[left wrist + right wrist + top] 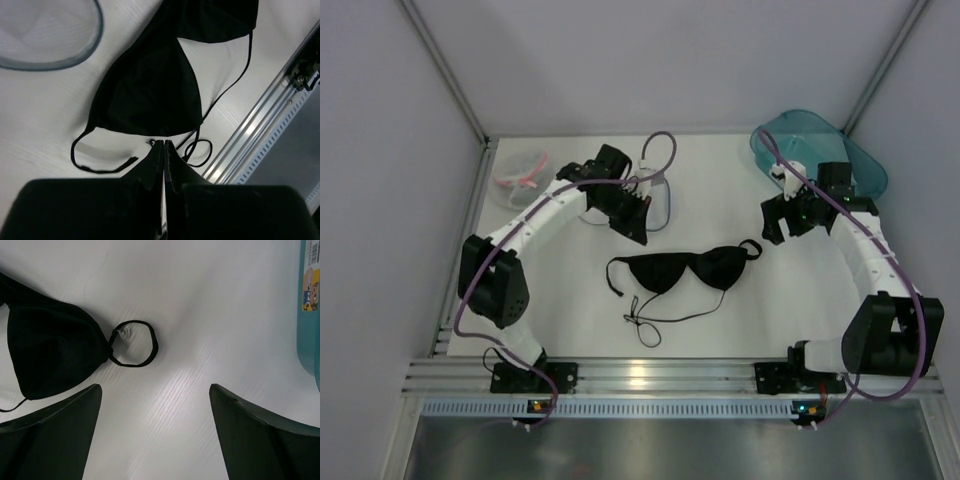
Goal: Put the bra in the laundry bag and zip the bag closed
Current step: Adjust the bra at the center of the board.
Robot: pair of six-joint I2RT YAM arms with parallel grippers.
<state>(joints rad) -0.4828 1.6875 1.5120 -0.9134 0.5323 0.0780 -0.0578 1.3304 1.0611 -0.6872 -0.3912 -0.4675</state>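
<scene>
The black bra [685, 270] lies spread flat mid-table, straps trailing toward the front edge. My left gripper [638, 233] is shut and empty, hovering behind the bra's left cup; in the left wrist view its tips [164, 144] sit just short of that cup [150, 90]. The laundry bag [663, 203], white mesh with a grey rim, lies behind the bra, mostly hidden under my left arm; its rim shows in the left wrist view [60, 62]. My right gripper [772, 230] is open and empty, just right of the bra's right end; its view [155, 395] shows the right cup [50, 345] and strap loop [135, 342].
A round bag with a pink rim [520, 178] sits at the back left. A teal plastic bin [820, 145] stands at the back right, its edge in the right wrist view [310, 315]. The aluminium rail [640, 375] runs along the table's front edge. Walls close in both sides.
</scene>
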